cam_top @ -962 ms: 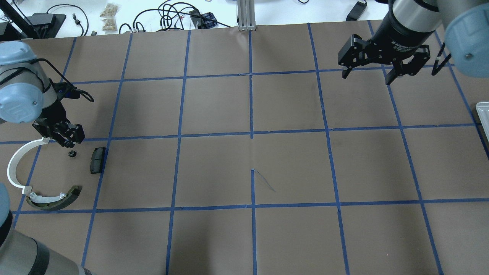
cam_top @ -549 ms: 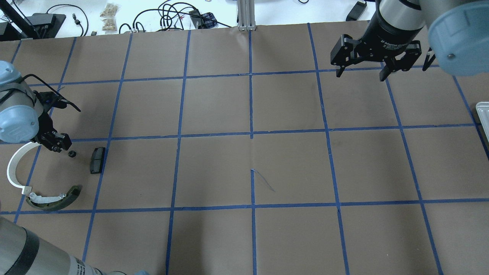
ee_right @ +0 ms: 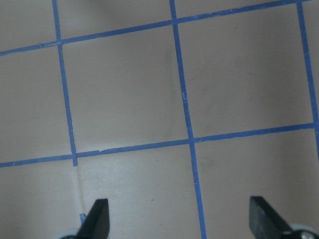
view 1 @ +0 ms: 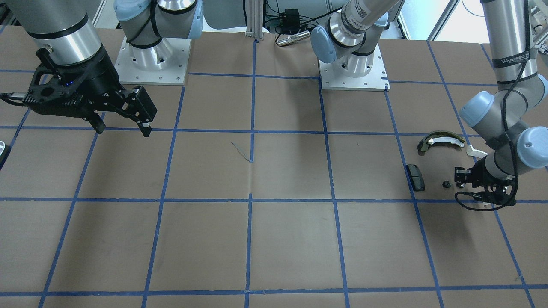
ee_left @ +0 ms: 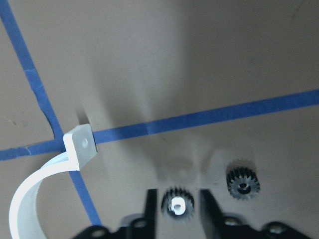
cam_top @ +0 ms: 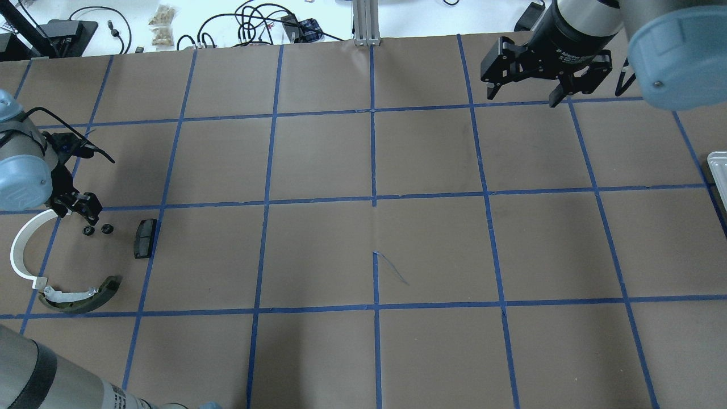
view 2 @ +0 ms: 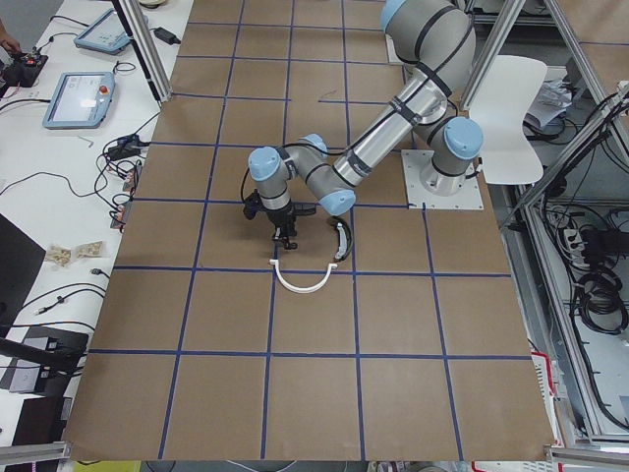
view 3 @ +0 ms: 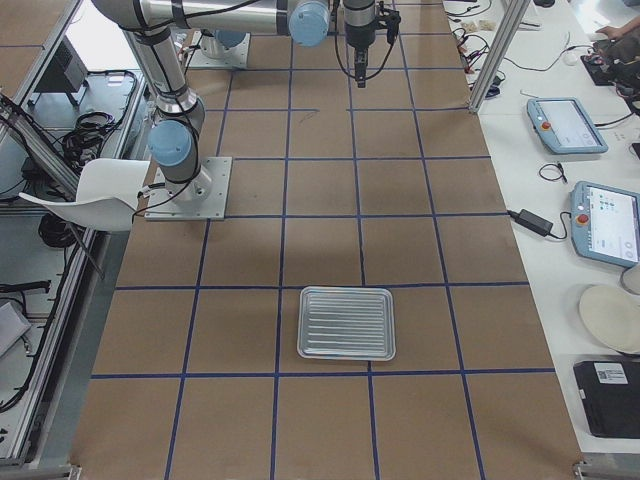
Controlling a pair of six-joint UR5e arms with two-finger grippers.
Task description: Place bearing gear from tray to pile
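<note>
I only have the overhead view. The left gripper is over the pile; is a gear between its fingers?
Observer: Left wrist view: a white-hubbed gear lies between the fingers of the left gripper, a gap on each side.
Operator: And the second one?
Observer: The dark-hubbed gear lies apart, outside the fingers.
Operator: I see only a sliver at my right edge.
Observer: Exterior right view shows it whole: the ribbed tray, flat on the table.

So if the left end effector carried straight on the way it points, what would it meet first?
The left end effector would likely meet the small gear lying between its open fingers, the tips passing either side onto the brown table paper. Its height is unclear.
</note>
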